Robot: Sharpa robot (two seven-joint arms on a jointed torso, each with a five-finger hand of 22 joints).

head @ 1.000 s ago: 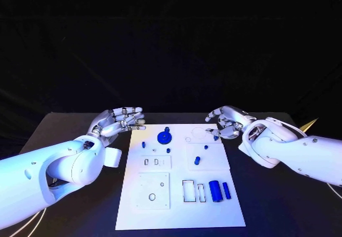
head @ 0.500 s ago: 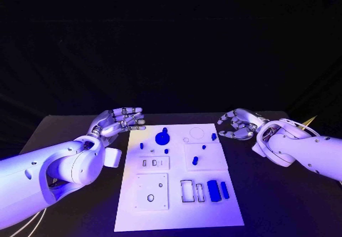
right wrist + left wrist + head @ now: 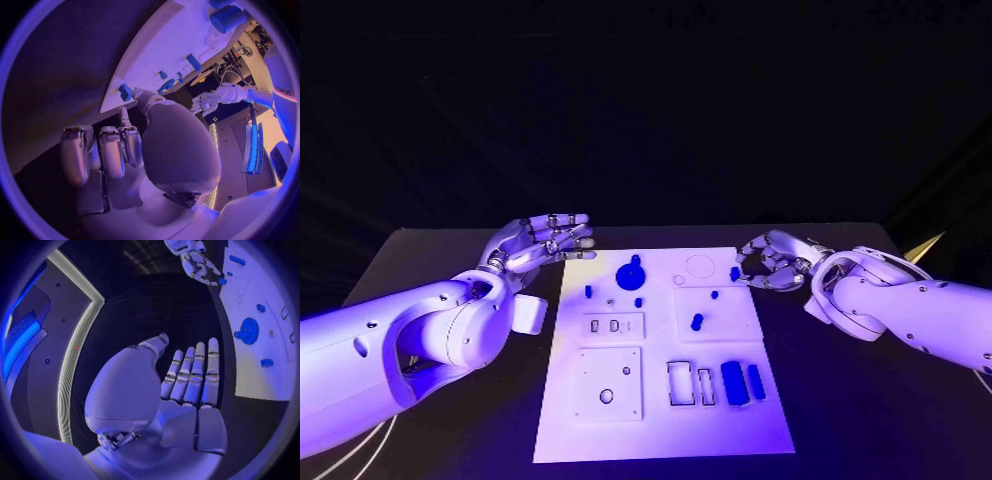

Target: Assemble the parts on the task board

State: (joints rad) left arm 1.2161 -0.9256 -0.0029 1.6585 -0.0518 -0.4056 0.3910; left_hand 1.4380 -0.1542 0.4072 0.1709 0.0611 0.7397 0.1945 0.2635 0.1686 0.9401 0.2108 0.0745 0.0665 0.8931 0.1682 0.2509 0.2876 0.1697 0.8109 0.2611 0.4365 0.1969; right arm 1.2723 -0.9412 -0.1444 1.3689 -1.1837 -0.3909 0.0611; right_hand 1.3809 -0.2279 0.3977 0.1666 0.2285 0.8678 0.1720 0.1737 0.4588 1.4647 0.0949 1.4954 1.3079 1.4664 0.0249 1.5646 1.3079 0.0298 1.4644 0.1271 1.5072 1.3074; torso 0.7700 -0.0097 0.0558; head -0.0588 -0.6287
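Head view: your task board [image 3: 661, 420] lay flat in the middle of the black table [image 3: 430, 260], long side running away from the robot. The left hand [image 3: 538, 243] hovered just beside the board's far left corner, fingers apart and gently curled, nothing in them — the left wrist view showed the same hand [image 3: 181, 390] with fingers straight and side by side, palm bare, off the board's edge. The right hand [image 3: 769, 262] sat at the board's far right edge, fingers curled inward around a small blue part [image 3: 734, 273]; fingertips looked close on it, but you couldn't tell from these pictures whether they actually pinched it. In the right wrist view that hand [image 3: 125, 150] had its fingers bent down and the thumb reaching toward a blue part [image 3: 125, 92] at the board's edge, touching or just beside it. On the board you had a blue gear [image 3: 630, 274] near the far left, small blue pegs [image 3: 697, 323] standing mid-board, and two blue cylinders [image 3: 734, 384] lying side by side near the right edge at the close end, next to rectangular slots [image 3: 679, 385] — those stood unfilled.
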